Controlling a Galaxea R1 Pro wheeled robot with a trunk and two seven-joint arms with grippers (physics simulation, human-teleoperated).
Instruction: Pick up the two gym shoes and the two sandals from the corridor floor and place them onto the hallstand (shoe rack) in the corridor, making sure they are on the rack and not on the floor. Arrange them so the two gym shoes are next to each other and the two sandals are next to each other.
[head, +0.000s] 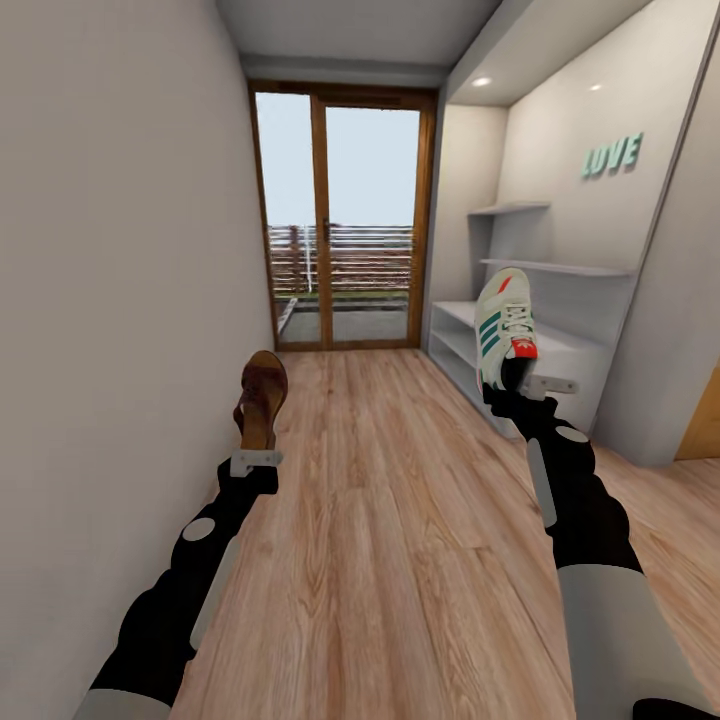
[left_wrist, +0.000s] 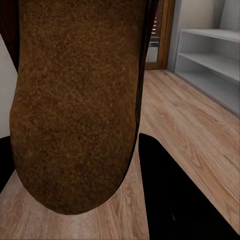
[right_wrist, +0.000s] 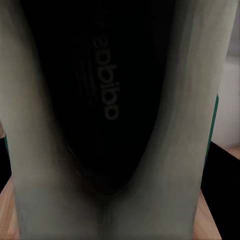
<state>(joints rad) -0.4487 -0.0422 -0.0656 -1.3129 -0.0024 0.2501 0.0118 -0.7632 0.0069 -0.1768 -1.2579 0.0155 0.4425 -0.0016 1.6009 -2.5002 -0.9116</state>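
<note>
My left gripper (head: 255, 452) is shut on a dark brown sandal (head: 262, 398), held upright above the wood-plank corridor floor (head: 400, 520) near the left wall. Its tan footbed (left_wrist: 75, 100) looms close in the left wrist view. My right gripper (head: 520, 388) is shut on a white gym shoe (head: 505, 330) with green stripes and a red tongue patch, toe up, just in front of the white hallstand (head: 455, 345). The shoe's dark inside (right_wrist: 110, 100) shows in the right wrist view. The other gym shoe and the other sandal are out of view.
The corridor runs ahead to a glass door (head: 345, 220) with a wooden frame. Thin white floating shelves (head: 555, 266) hang on the right wall above the hallstand. A plain wall (head: 120, 300) closes the left side. A wooden door edge (head: 705, 420) shows at far right.
</note>
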